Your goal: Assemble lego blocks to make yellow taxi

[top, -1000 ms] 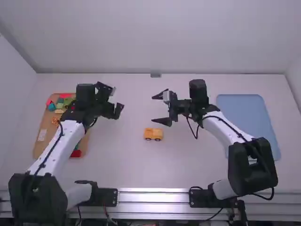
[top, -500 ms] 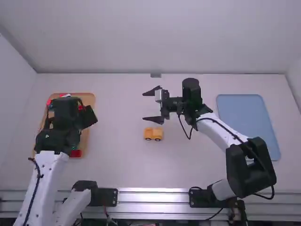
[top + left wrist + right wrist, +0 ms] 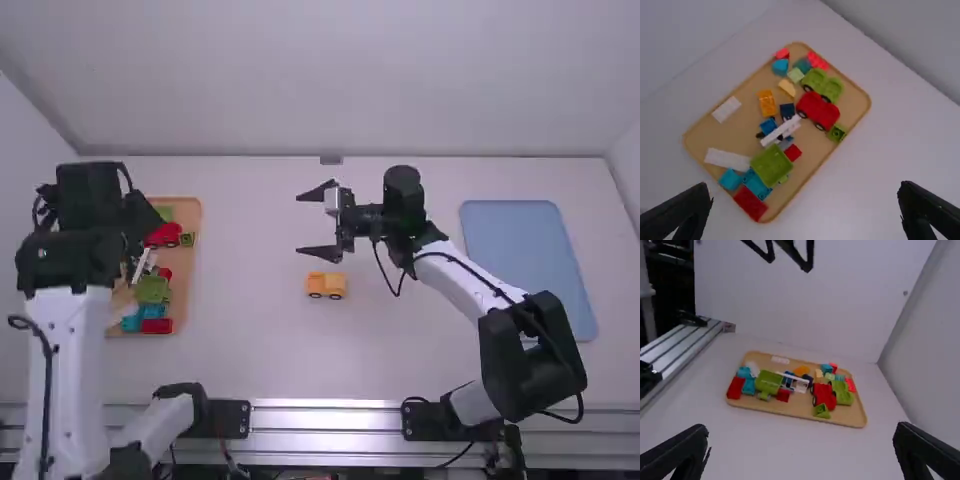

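Observation:
An orange-yellow wheeled piece (image 3: 326, 285) stands on the table near the middle. My left gripper (image 3: 88, 205) is over the upper left part of the wooden tray (image 3: 190, 260); in the left wrist view that gripper (image 3: 805, 202) is open, fingers wide apart, nothing between them. On the tray lie a yellow-orange block (image 3: 767, 103), a pale yellow curved block (image 3: 787, 87), a red wheeled base (image 3: 819, 110) and a white bar (image 3: 781, 130). My right gripper (image 3: 308, 225) hangs open just beyond the wheeled piece; in the right wrist view this gripper (image 3: 801, 440) holds nothing.
A blue tray (image 3: 525, 260) lies on the right side of the table. Green blocks (image 3: 771, 164), a red block (image 3: 750, 202) and turquoise blocks (image 3: 756, 185) crowd the wooden tray's near end. A wall (image 3: 330, 80) bounds the table's far side.
The left arm has swung left from beside the tray to above it, uncovering the tray's right part. My right gripper has shifted left toward the table's middle. The wheeled piece has stayed put.

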